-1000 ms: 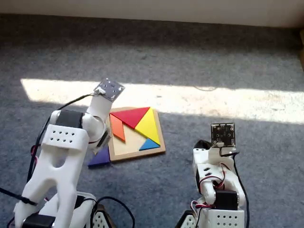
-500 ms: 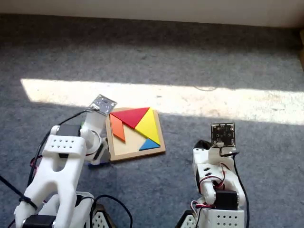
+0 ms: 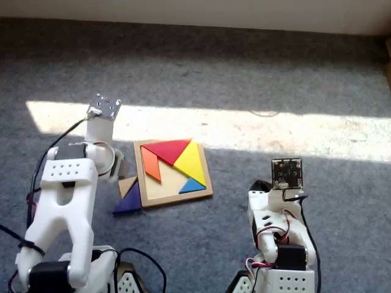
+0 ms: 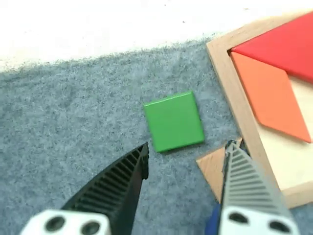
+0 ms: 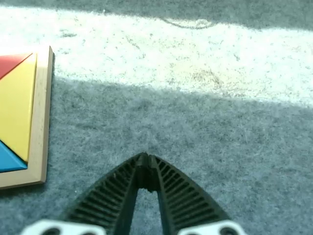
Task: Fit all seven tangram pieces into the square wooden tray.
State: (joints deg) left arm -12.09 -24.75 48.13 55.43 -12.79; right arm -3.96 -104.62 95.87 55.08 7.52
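Carpet, grey and fuzzy, under flat green square near spread, ribbed left hand; right hand clenched empty.

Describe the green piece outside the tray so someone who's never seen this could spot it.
Find the square wooden tray on the grey carpet and look just outside the side where the orange piece sits. The green piece lies flat on the carpet there, clear of the rim. It is the only green, square piece; the tan piece and purple piece nearby are triangles.

pale bare wood tray; smooth matt painted pieces; fuzzy grey carpet; ribbed black plastic claw.
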